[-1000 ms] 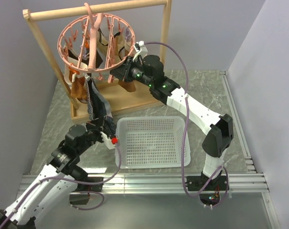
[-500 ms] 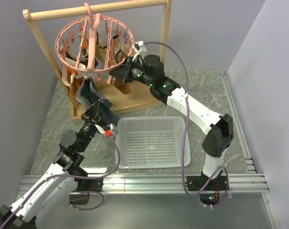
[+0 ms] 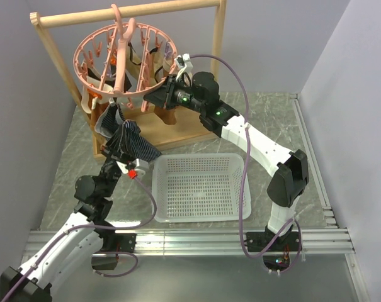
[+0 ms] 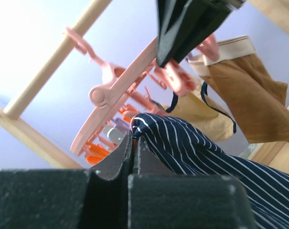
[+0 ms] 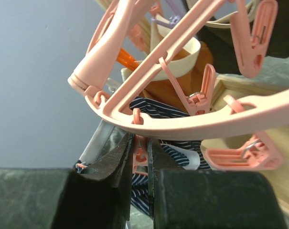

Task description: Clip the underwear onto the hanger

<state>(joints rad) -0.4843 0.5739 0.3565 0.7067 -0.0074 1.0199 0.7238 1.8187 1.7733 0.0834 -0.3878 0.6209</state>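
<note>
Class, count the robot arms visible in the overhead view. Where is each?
2. Left arm: left of the basket, holding the underwear. Right arm: right of the basket, reaching the hanger.

White basket (image 3: 199, 158) on grey marbled table (image 3: 275, 119), wooden rack (image 3: 70, 17) behind

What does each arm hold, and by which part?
The left fingers pinch the underwear by its edge; the right fingers squeeze a clip on the hanger.
</note>
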